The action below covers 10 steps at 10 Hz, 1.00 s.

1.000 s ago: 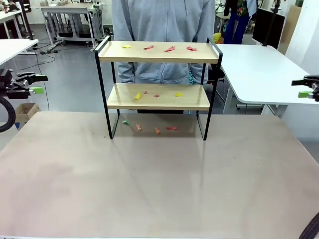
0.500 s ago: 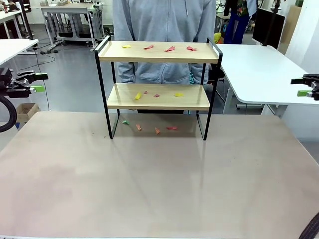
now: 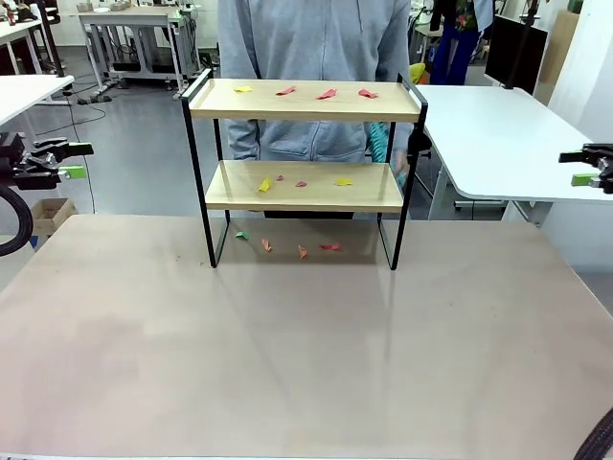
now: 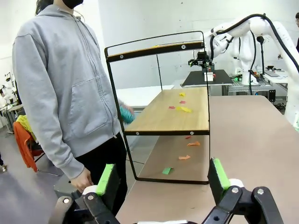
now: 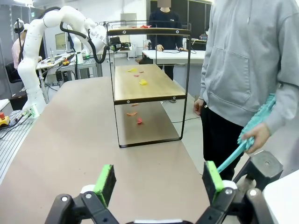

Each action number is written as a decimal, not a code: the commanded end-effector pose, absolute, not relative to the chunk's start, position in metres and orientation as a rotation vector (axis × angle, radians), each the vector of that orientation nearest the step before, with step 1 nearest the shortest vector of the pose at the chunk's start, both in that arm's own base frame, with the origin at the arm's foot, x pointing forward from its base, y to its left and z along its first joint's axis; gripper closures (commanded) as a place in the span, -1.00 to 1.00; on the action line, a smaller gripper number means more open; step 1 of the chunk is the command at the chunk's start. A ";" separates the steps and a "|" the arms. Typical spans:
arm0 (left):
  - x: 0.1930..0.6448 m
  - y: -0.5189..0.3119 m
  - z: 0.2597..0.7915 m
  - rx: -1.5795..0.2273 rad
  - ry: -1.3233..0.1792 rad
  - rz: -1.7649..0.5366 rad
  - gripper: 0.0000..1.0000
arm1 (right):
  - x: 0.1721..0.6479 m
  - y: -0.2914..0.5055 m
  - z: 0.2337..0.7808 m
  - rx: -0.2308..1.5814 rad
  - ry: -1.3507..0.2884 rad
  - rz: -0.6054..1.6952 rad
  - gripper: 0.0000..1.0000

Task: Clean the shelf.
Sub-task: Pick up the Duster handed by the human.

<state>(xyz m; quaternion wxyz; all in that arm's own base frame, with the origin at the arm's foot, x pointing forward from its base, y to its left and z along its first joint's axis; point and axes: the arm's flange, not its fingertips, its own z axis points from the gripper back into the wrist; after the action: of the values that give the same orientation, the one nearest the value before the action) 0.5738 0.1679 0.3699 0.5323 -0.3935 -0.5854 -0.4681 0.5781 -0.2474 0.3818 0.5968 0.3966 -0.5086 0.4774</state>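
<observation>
The shelf (image 3: 306, 112) stands at the far middle of the table, two wooden boards in a black frame. Small coloured paper scraps (image 3: 327, 94) lie on its top board, on the lower board (image 3: 265, 184) and on the table under it (image 3: 302, 252). Behind it stands a person in a grey hoodie (image 3: 316, 57) holding a teal duster (image 5: 254, 126), which shows by the shelf's right post (image 3: 380, 144). My left gripper (image 3: 77, 161) hangs open at the left edge, away from the shelf (image 4: 161, 112). At the right edge my right gripper (image 3: 573, 169) is also open and holds nothing.
The beige table (image 3: 287, 364) spreads wide in front of the shelf. A white table (image 3: 508, 134) stands at the back right and another (image 3: 24, 91) at the back left. From the right wrist the shelf (image 5: 145, 84) stands ahead, left of the person.
The teal duster has come into sight behind the shelf's right side. Both arms have stayed where they were.
</observation>
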 end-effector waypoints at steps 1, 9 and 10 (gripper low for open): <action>0.573 0.167 0.372 -0.936 -1.395 -1.126 -1.00 | 0.578 -0.247 0.383 0.919 -1.181 1.111 -1.00; 0.573 0.167 0.372 -0.936 -1.395 -1.126 -1.00 | 0.578 -0.247 0.383 0.919 -1.181 1.111 -1.00; 0.573 0.167 0.372 -0.936 -1.395 -1.126 -1.00 | 0.578 -0.247 0.383 0.919 -1.181 1.111 -1.00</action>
<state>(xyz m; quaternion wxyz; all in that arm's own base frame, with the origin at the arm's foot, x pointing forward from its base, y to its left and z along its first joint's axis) 0.5739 0.1679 0.3699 0.5323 -0.3935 -0.5854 -0.4681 0.5781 -0.2475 0.3818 0.5968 0.3966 -0.5086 0.4773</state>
